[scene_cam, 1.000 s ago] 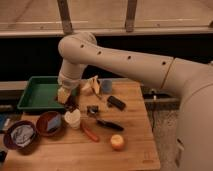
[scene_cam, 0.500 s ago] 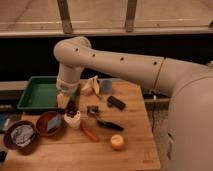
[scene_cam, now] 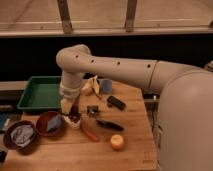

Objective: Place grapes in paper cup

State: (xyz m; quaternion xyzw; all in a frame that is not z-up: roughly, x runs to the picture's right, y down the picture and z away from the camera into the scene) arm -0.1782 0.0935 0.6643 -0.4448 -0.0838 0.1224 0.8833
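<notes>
The gripper (scene_cam: pixel 71 110) hangs tips-down over the left part of the wooden bench (scene_cam: pixel 135 150), at the end of the pale arm (scene_cam: pixel 115 67) that reaches in from the right. It is closed on the grapes (scene_cam: pixel 75 116), a dark bunch directly under its tips. The white paper cup (scene_cam: pixel 73 123) stands right below, and the bunch sits at its mouth; whether the grapes touch the rim cannot be told. Just left of the gripper is the brown-red bowl (scene_cam: pixel 48 124), with a dark bowl (scene_cam: pixel 20 136) further left. Behind and to its left lies the green tray (scene_cam: pixel 40 92). Behind and to its right stands the blue-grey cup (scene_cam: pixel 106 86). To its right lies the black-handled tool (scene_cam: pixel 108 124), and the apple (scene_cam: pixel 118 143) sits further right and nearer the front edge.
</notes>
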